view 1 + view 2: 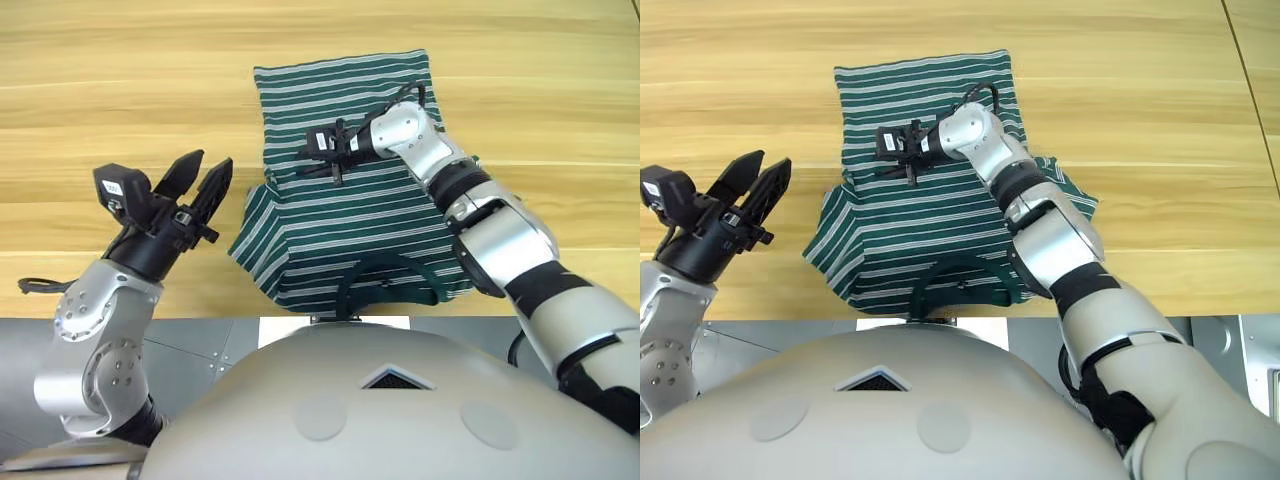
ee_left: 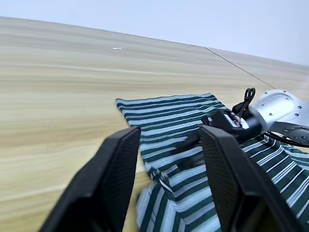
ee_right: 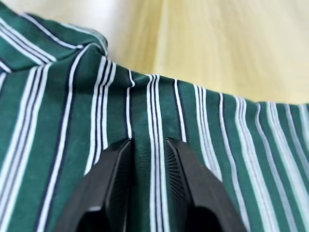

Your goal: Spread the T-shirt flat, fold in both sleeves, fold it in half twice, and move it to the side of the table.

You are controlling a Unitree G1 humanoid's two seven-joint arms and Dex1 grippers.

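The wooden worktop (image 1: 120,80) carries the striped green T-shirt (image 1: 340,225) at the middle of its near edge, with the collar (image 1: 390,268) toward that edge and the hem toward the far one. It is not yet flat: we see cloth bunched along its left side, and the left sleeve (image 1: 252,228) juts out nearer us. That, we judge, is why the right arm (image 1: 445,165) lies across the shirt. The right jaws pinch a ridge of fabric by that bunched side, likely to draw it smooth. The left arm (image 1: 100,300) hangs off the cloth by the near edge, the left jaws partly open and holding nothing.
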